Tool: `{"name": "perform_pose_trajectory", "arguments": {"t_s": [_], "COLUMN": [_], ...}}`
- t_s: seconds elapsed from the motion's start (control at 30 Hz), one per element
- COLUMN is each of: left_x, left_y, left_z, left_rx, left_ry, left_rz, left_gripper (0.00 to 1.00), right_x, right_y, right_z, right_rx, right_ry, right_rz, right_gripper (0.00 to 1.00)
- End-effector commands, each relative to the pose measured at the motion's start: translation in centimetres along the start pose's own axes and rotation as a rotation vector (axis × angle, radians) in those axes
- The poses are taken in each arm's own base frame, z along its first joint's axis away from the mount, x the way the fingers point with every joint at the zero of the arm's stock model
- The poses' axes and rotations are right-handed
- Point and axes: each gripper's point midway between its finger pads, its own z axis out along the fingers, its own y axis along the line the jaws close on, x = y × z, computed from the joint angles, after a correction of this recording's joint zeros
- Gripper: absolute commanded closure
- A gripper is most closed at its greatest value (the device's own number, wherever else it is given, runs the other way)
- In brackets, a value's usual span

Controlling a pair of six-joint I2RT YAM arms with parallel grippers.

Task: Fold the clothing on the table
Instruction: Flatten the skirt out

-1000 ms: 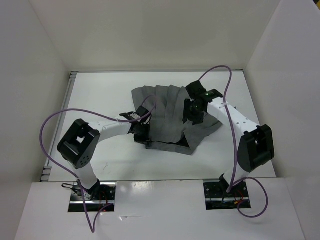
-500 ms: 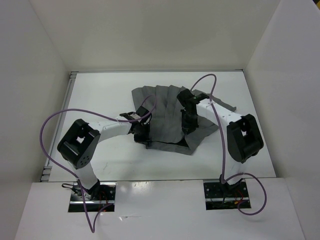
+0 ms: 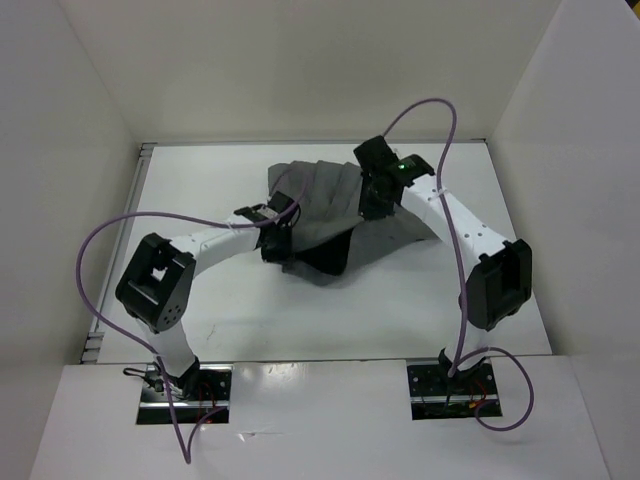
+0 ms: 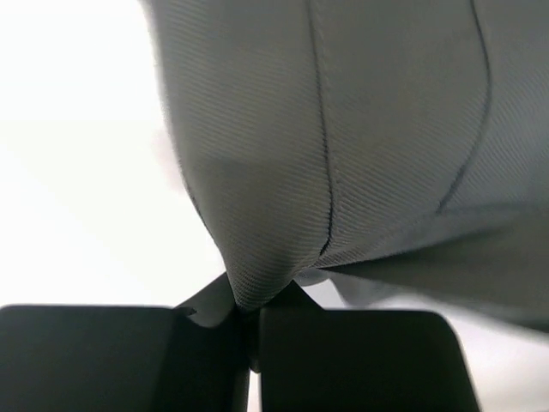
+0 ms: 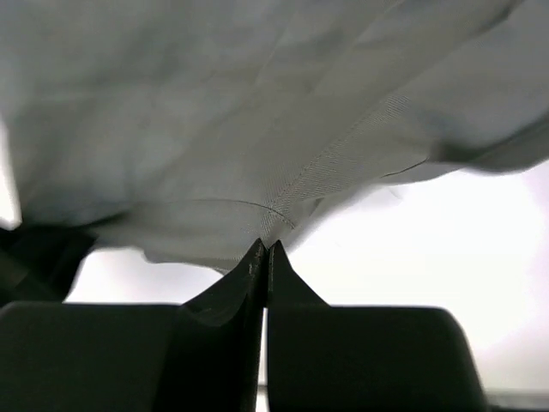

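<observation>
Reaching in over the bench (image 3: pixel 200 185) with both arms, elbows bent outward. Pinching a fold at the left edge of the clothing (image 3: pixel 318 195) with the left end effector (image 3: pixel 277 243), jaws tight on fabric. Clamping its right side with the right end effector (image 3: pixel 368 203), likewise closed on cloth. Lying bunched between the two, mid-bench, toward the far edge.

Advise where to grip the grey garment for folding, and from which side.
Its near edge, one pinch toward each end, coming from the arms' side. The grey garment is thin and limp, so only a pinched edge lifts it off the table. Both hold so: left gripper on a seamed fold, right gripper on a thin edge.
</observation>
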Motion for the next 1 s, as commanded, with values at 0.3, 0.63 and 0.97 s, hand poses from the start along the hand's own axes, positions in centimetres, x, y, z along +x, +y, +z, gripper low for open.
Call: {"name": "perform_pose_trajectory", "arguments": {"t_s": [0.3, 0.63, 0.97], "left_x": [-6.4, 0.7, 0.4], "left_y": [-0.9, -0.6, -4.0], "left_z": [-10.6, -5.5, 0.1], "left_rx": [0.318, 0.331, 0.465], "left_ry": [-0.225, 0.002, 0.106], "left_rz": [0.066, 0.017, -0.068], "left_gripper": [0.0, 0.0, 0.08], "right_x": [3.2, 11.5, 11.3], "right_y": [-3.4, -9.8, -9.8], "right_z": [-4.6, -4.7, -4.1], "right_rx": [0.002, 0.227, 0.263], "right_ry": [-0.039, 0.178, 0.178], "right_rz": [0.062, 0.084, 0.075], "right_gripper": [1.0, 1.0, 1.0]}}
